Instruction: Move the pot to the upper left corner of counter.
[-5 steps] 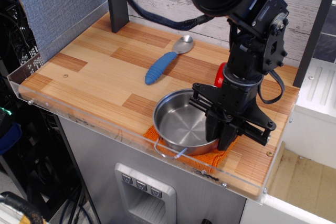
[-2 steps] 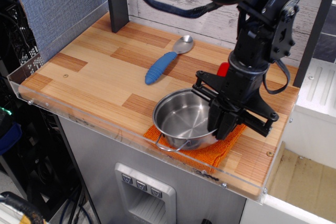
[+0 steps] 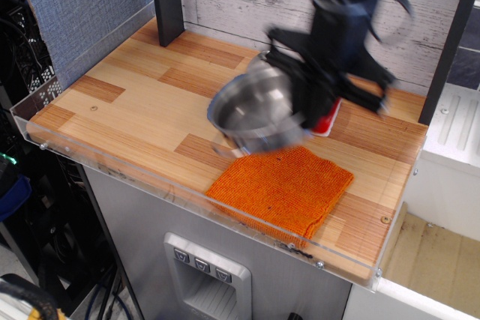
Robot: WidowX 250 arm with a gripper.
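The shiny steel pot (image 3: pixel 255 114) hangs in the air above the middle of the wood-plank counter (image 3: pixel 127 103), blurred by motion and tilted toward the camera. My gripper (image 3: pixel 304 103) is shut on the pot's right rim and holds it clear of the orange cloth. The black arm reaches down from the upper right. The counter's upper left corner, by the dark post (image 3: pixel 166 1), lies well to the left of the pot.
The orange knitted cloth (image 3: pixel 283 187) lies flat at the front right. A red object (image 3: pixel 328 124) peeks out behind the gripper. The spoon is hidden behind the pot. Clear acrylic (image 3: pixel 150 177) edges the counter's front and left.
The gripper has lifted the pot off the orange cloth and carried it up and back-left. The cloth now lies bare and the spoon is covered from view.
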